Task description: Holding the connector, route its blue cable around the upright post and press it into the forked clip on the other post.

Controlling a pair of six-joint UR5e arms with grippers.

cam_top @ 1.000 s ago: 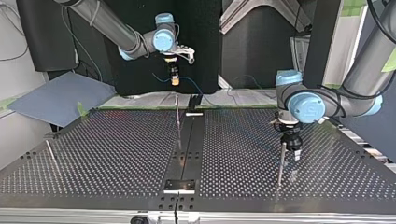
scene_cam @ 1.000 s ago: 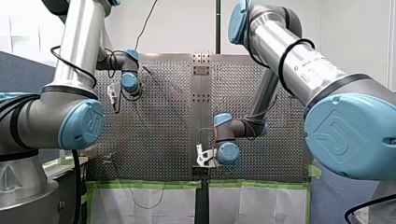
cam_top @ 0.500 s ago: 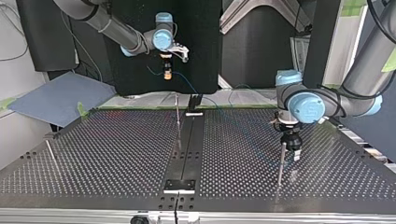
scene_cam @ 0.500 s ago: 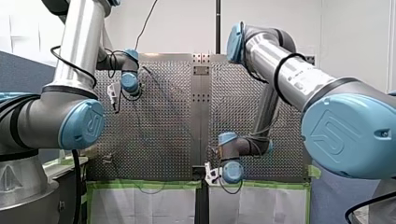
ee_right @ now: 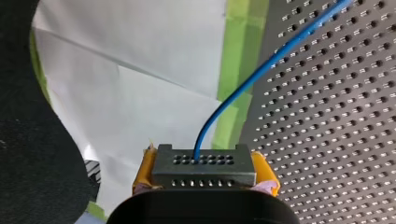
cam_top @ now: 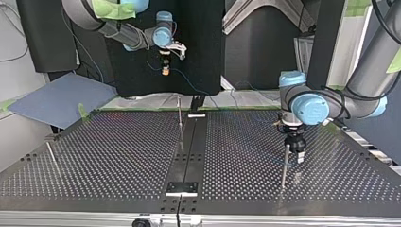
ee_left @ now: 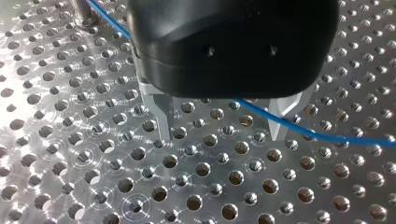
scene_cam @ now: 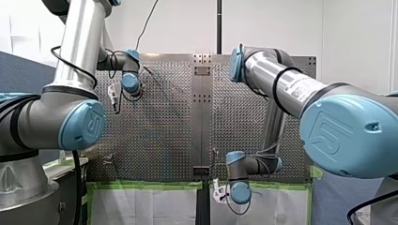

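- The perforated tabletop (cam_top: 118,156) fills the top view, with a dark strip down its middle.
- My right arm (scene_cam: 281,84) reaches down past the tabletop's near edge in the front view. In the top view it comes in at the left, and its wrist hangs high beyond the far edge.
- My left arm (cam_top: 340,101) comes in at the top view's right, with its wrist low over the tabletop.
- A white sheet (ee_right: 140,93) edged with green tape (ee_right: 238,70) lies beyond the tabletop's edge, under my right arm's wrist.
- Three thin posts stand upright: a post (cam_top: 180,118) by the dark strip, a second post (cam_top: 52,156) at the top view's left, and a third post (cam_top: 284,168) at its right.
- The blue cable (ee_right: 247,81) leaves the connector and slants away over the tape and onto the tabletop. In the left wrist view it passes the foot of a post and runs under the left gripper.
- The left gripper (ee_left: 222,123) is just beside the third post's top. Its metal fingers are spread apart just above the holes, holding nothing, and the cable crosses the gap between them.
- The right gripper (ee_right: 204,175) has its yellow pads clamped on the connector.
- The grey connector (ee_right: 204,165) is held in the air off the tabletop, over the sheet, with its cable side facing away from the gripper.
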